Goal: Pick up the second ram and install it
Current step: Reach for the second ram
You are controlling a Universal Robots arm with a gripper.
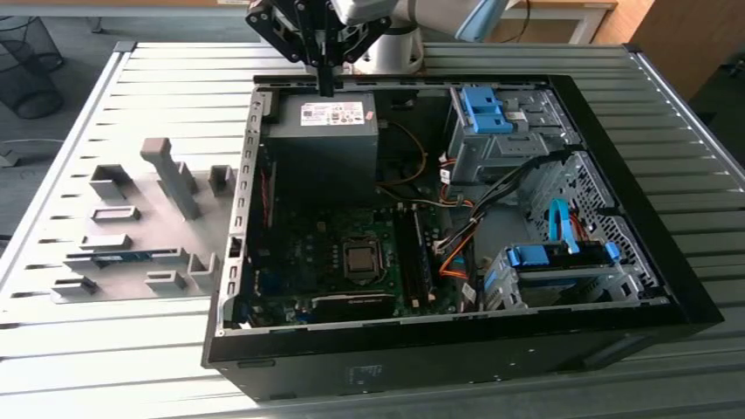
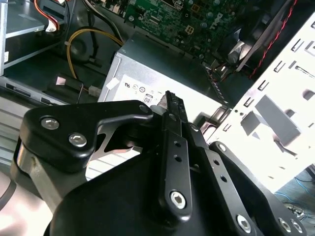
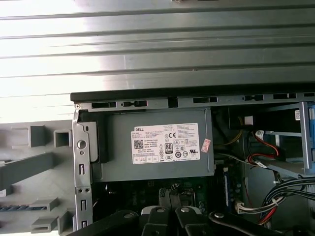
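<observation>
Blue-green second ram (image 1: pixel 111 257) apparently sits in grey fixture (image 1: pixel 64 218).

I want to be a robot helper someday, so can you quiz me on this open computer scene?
1. True or false: the hand is holding the second ram.
2. Which part does the hand hover over? A) the grey power supply B) the blue drive bracket C) the black bin
3. Fill in: the second ram lies on the grey ___ beside the computer case.
Key: 1 false; 2 A; 3 fixture.
</observation>
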